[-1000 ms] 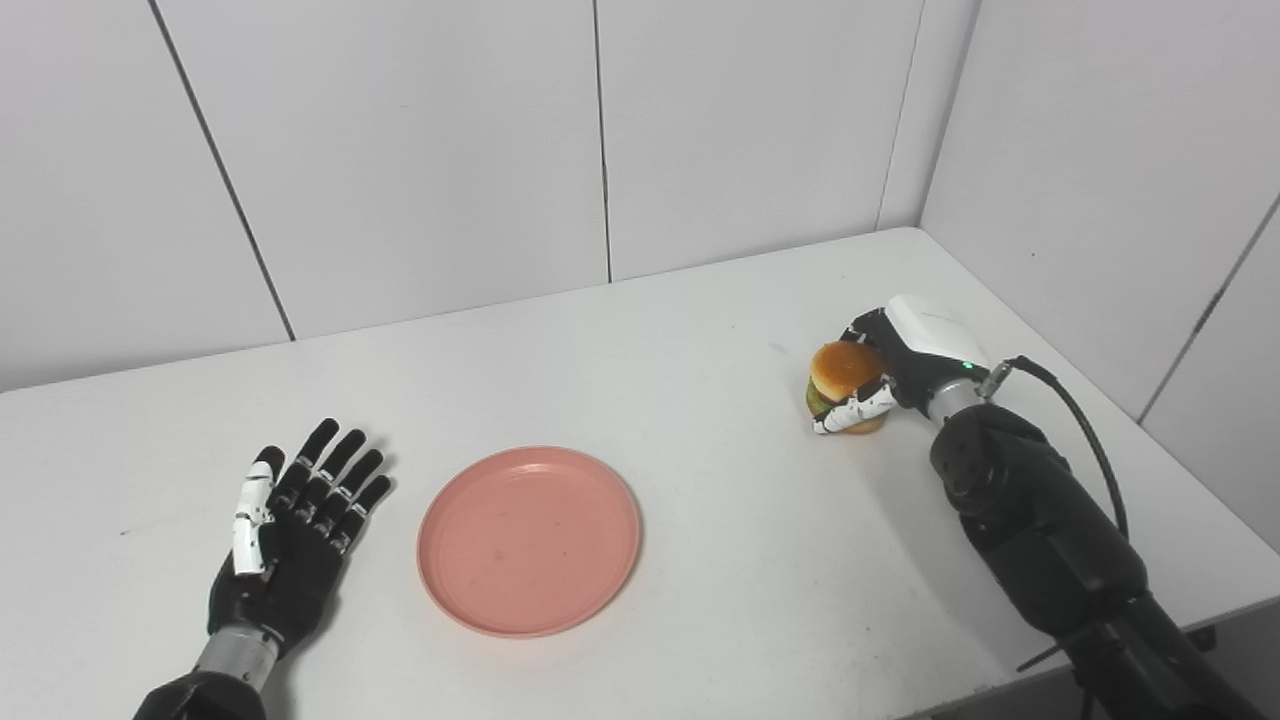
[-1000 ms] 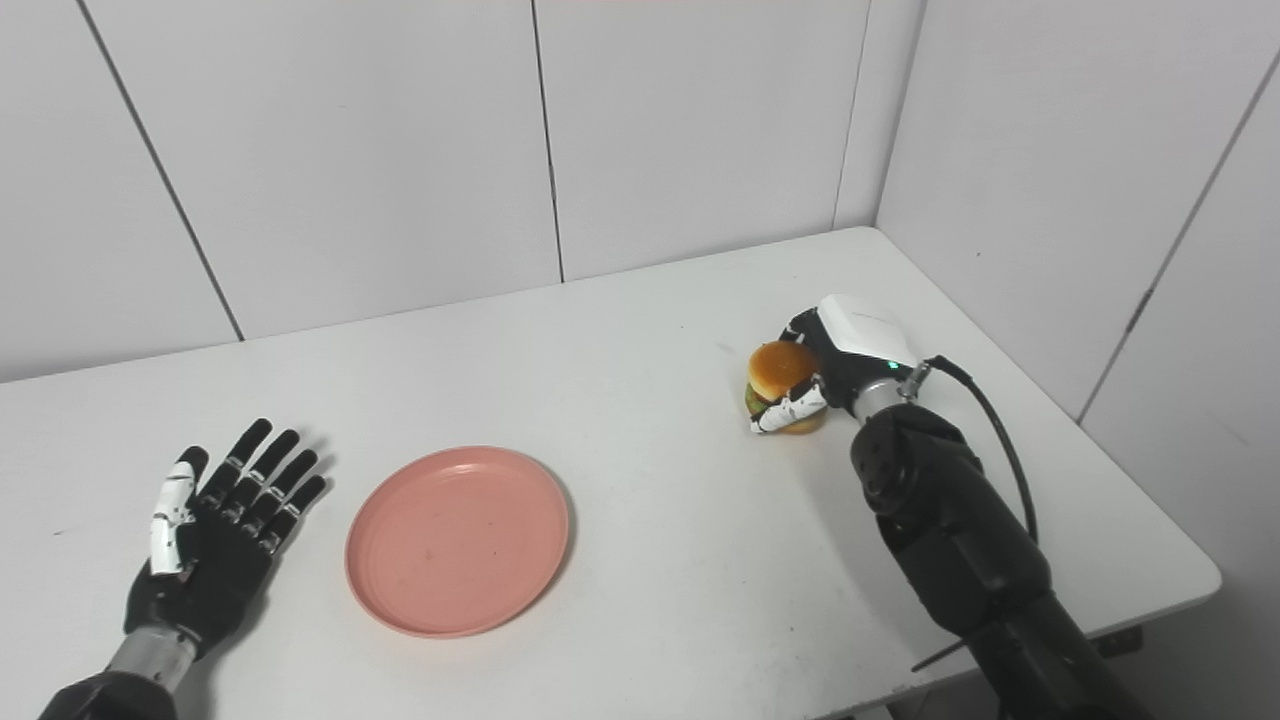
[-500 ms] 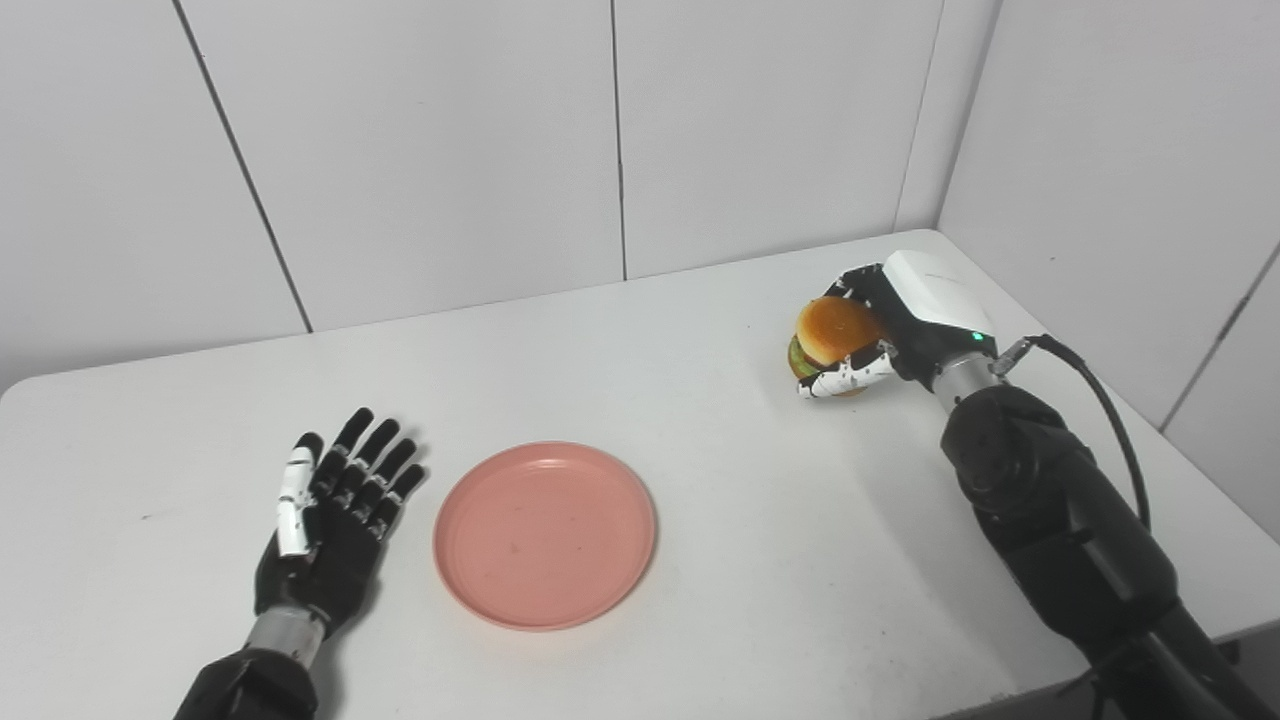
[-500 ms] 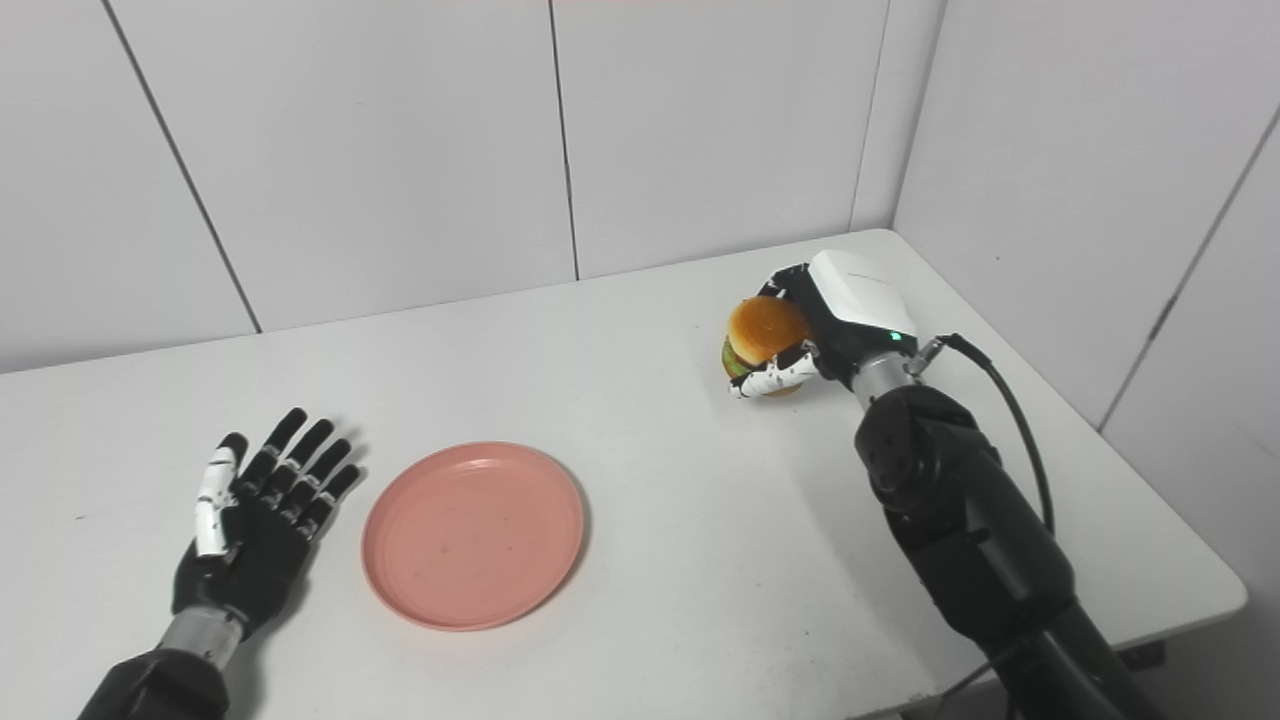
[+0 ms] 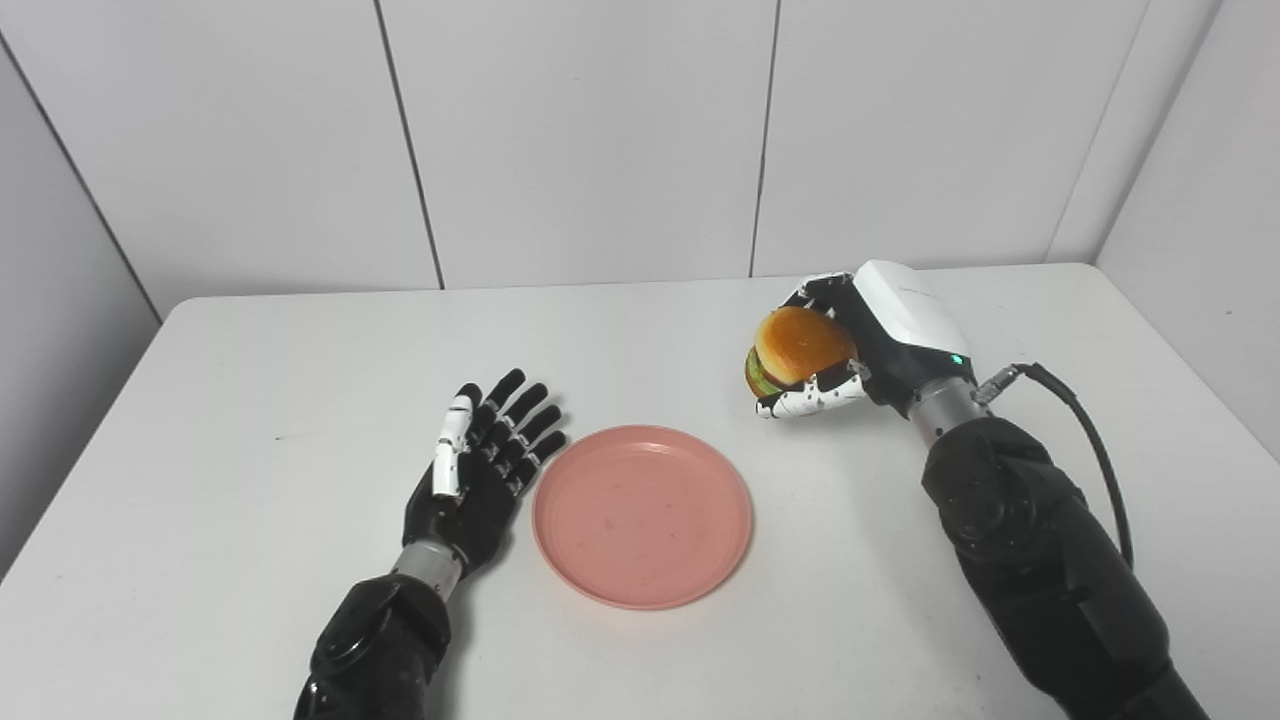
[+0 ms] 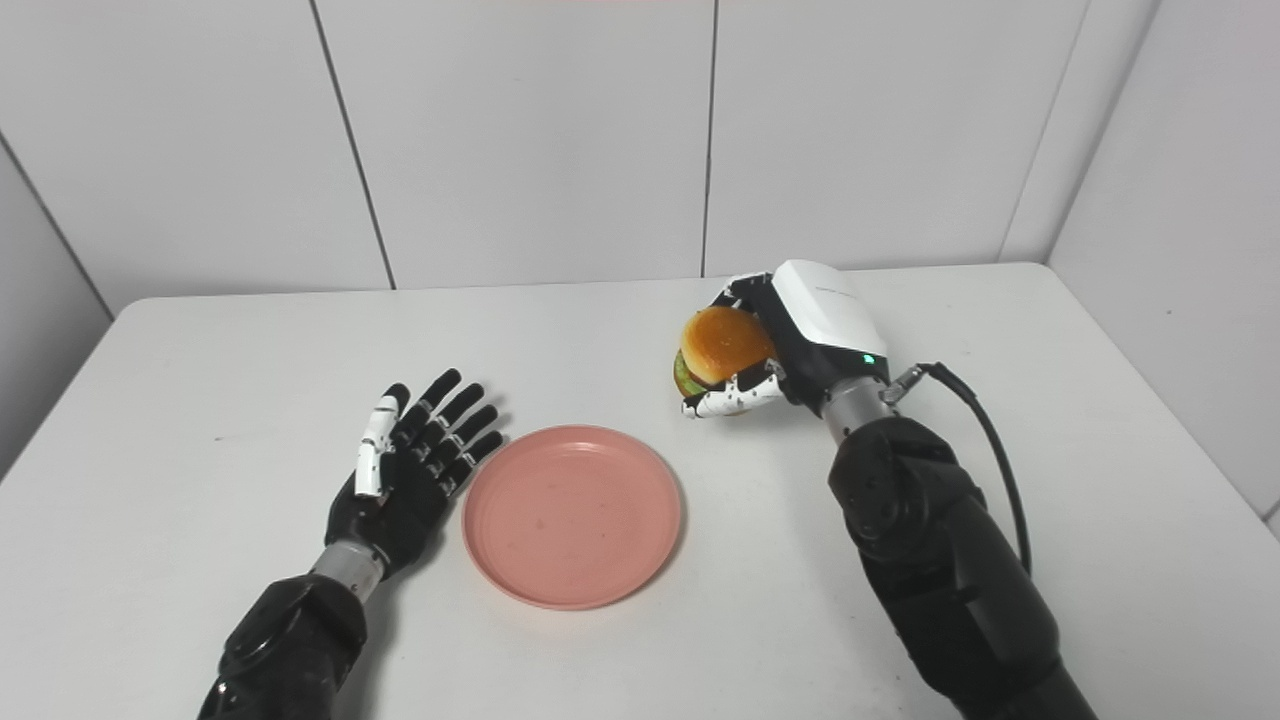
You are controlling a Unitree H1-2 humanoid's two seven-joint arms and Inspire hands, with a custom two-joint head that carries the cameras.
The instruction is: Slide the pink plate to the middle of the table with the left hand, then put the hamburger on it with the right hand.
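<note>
The pink plate point(image 5: 642, 515) lies flat and empty on the white table point(image 5: 250, 430), near its middle. My left hand point(image 5: 478, 465) is held open just left of the plate, fingers spread, close to its rim. My right hand point(image 5: 858, 350) is shut on the hamburger point(image 5: 795, 350), a toy with an orange bun and green lettuce. It holds the hamburger in the air, to the right of and beyond the plate. The plate point(image 6: 572, 514), left hand point(image 6: 412, 470) and hamburger point(image 6: 720, 350) also show in the right eye view.
White wall panels stand behind the table and on both sides. The table's right edge point(image 5: 1190, 360) runs close to the right wall. A black cable point(image 5: 1085, 430) loops from my right wrist along the forearm.
The camera has swung, shifting the whole picture. My right hand has lifted the hamburger off the table and carried it left toward the plate. The left hand stays open beside the plate.
</note>
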